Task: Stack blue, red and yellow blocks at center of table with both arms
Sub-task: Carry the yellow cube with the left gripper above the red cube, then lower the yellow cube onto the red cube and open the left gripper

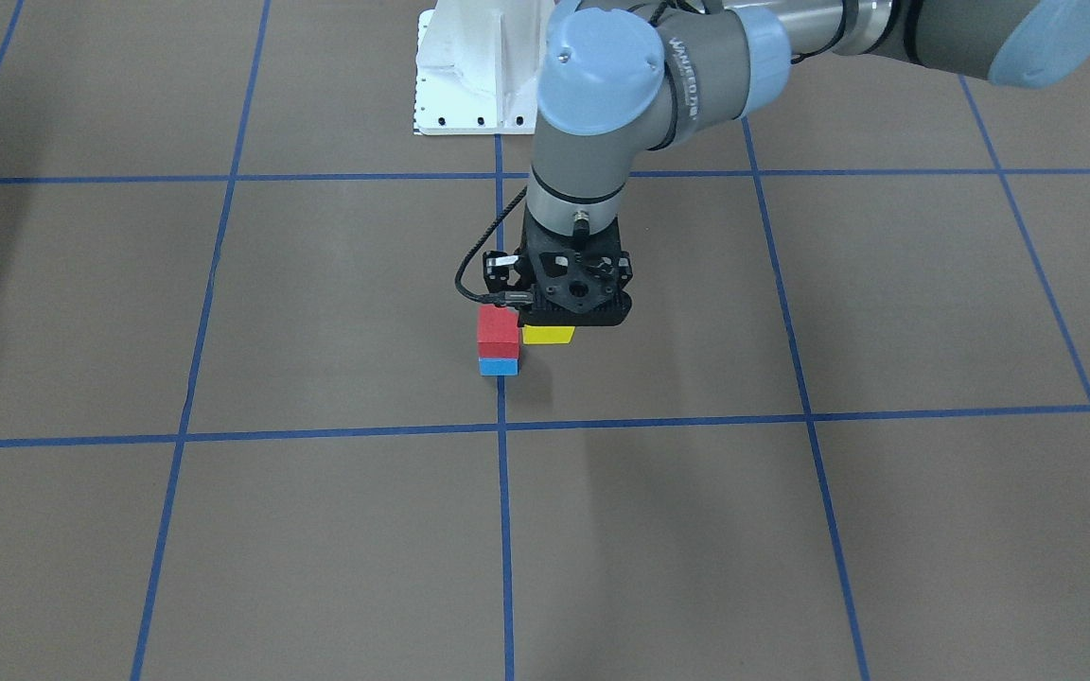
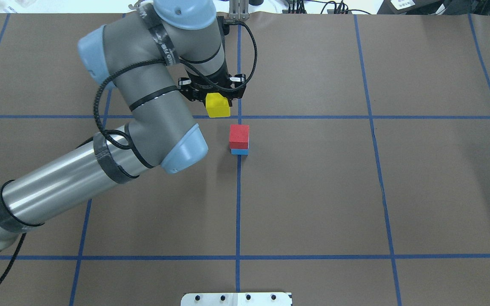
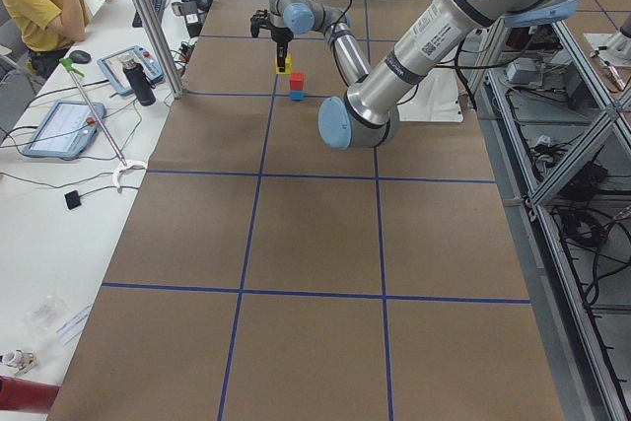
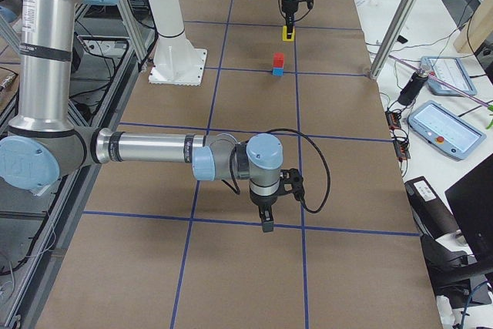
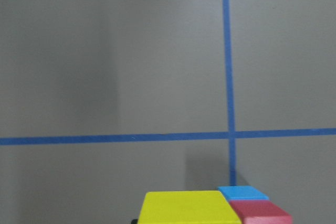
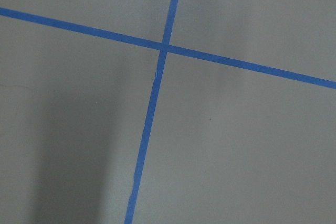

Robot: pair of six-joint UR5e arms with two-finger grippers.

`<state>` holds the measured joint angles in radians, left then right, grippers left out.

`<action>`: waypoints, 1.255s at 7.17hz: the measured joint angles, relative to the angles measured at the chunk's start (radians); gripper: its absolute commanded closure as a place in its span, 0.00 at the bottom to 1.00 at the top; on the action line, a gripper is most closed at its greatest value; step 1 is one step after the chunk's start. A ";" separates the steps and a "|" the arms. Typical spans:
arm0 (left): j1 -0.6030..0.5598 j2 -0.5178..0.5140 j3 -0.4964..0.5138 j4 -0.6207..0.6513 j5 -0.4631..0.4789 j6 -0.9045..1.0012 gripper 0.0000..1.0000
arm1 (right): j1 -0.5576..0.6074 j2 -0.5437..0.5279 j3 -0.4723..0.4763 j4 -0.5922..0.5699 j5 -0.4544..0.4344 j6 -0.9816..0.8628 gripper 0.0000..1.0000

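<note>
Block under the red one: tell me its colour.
The bottom block is blue, under the red block; clearest in the exterior front-facing view.

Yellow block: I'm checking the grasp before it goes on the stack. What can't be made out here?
Where the left gripper grips the yellow block: hidden by the gripper's own body in the front view and by the wrist in the overhead view.
Blue block: only a strip shows under the red block.
Right gripper: seen only in the right side view, too small to tell open or shut.
</note>
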<state>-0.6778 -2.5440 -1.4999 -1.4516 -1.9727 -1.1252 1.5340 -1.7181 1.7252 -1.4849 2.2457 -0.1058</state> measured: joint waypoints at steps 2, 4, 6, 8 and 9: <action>0.058 -0.044 0.066 0.001 0.058 -0.024 1.00 | 0.000 0.000 0.001 0.000 0.001 0.000 0.00; 0.082 -0.044 0.081 -0.002 0.074 -0.021 1.00 | 0.000 0.000 0.001 0.000 0.001 0.001 0.00; 0.092 -0.045 0.085 -0.005 0.076 -0.019 1.00 | 0.000 0.000 0.001 0.000 0.001 0.001 0.00; 0.094 -0.046 0.097 -0.008 0.077 -0.008 1.00 | 0.000 0.000 0.001 0.000 0.000 0.000 0.00; 0.095 -0.047 0.100 -0.009 0.078 -0.003 1.00 | 0.000 0.000 0.001 0.000 0.000 0.000 0.00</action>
<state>-0.5830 -2.5912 -1.4003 -1.4605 -1.8950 -1.1280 1.5340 -1.7181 1.7257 -1.4849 2.2458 -0.1058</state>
